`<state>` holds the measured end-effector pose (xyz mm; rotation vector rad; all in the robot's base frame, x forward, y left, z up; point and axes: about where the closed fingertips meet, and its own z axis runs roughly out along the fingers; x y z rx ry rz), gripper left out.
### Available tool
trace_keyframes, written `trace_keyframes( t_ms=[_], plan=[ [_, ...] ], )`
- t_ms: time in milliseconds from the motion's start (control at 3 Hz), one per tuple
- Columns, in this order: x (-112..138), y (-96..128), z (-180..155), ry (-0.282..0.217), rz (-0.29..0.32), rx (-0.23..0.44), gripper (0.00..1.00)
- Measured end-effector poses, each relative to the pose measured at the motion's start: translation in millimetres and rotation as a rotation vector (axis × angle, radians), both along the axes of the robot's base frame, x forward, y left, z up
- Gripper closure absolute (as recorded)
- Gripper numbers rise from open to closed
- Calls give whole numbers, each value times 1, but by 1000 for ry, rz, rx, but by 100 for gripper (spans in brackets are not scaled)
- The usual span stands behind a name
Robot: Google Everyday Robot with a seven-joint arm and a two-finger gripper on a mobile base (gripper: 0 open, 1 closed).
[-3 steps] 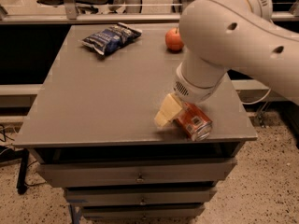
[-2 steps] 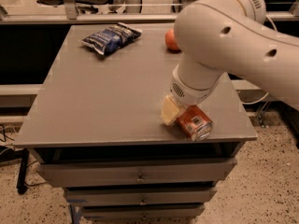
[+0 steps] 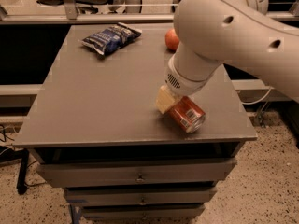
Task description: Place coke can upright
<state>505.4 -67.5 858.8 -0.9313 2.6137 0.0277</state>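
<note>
The coke can point(image 3: 187, 115) is red-orange with a silver end and white markings. It lies tilted on its side near the front right of the grey table point(image 3: 103, 101). My gripper point(image 3: 172, 102) hangs under the big white arm, right at the can's left end, and one cream-coloured finger point(image 3: 163, 100) shows beside the can. The arm hides the rest of the gripper and the can's upper end.
A blue chip bag point(image 3: 110, 38) lies at the table's back left. A red apple point(image 3: 172, 39) sits at the back, partly behind the arm. The table's front edge runs just below the can. Drawers fill the front under the tabletop.
The arm has shifted a little to the left over the can. The can has moved a little to the back left on the table.
</note>
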Motion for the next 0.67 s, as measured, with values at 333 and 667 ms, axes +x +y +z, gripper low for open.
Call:
trace_keyframes(
  t_ms=[333, 667],
  plan=[
    [26, 18, 23, -71, 96, 111, 100],
    [39, 56, 50, -136, 231, 280, 100]
  ],
)
